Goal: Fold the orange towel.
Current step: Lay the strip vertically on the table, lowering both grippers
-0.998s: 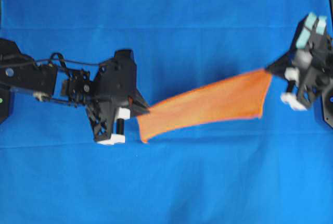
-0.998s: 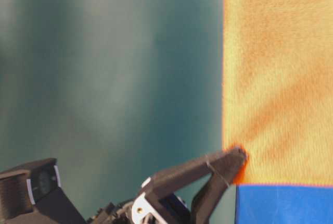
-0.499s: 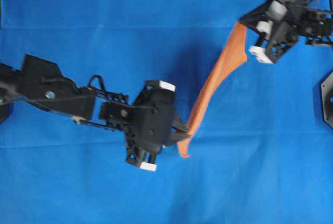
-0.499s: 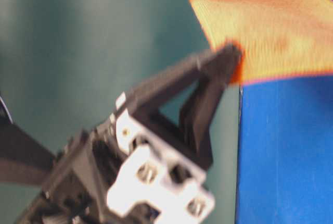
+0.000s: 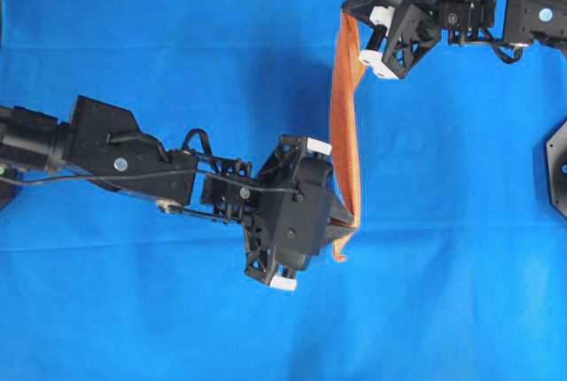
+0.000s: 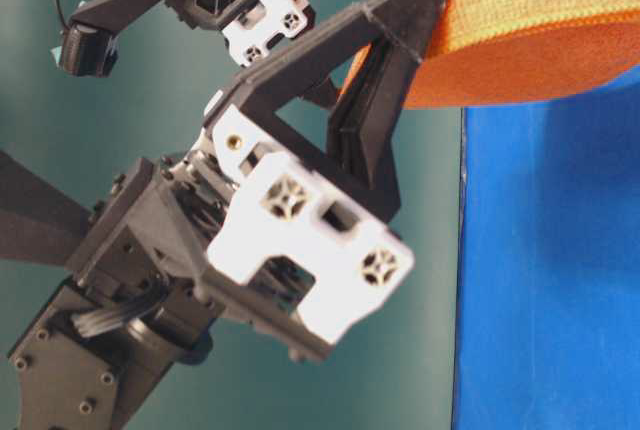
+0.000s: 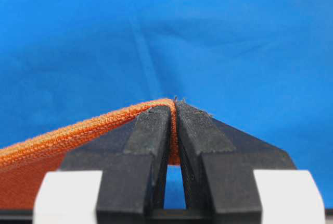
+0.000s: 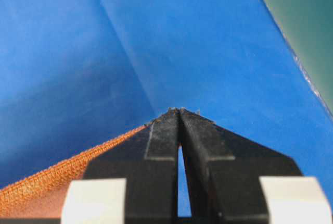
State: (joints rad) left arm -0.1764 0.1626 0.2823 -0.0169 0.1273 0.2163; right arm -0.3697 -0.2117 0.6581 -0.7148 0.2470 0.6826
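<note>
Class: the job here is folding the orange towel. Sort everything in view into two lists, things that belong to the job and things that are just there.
Belongs to the job:
orange towel, stretched between the arms
left end effector, shut on one end
right end effector, shut on the other end

Just there:
blue table cover
black mount at the right edge

The orange towel (image 5: 344,124) now hangs stretched from top to bottom of the overhead view, not sideways; the right gripper (image 5: 351,11) went up-left, the left gripper (image 5: 347,232) moved right.
</note>
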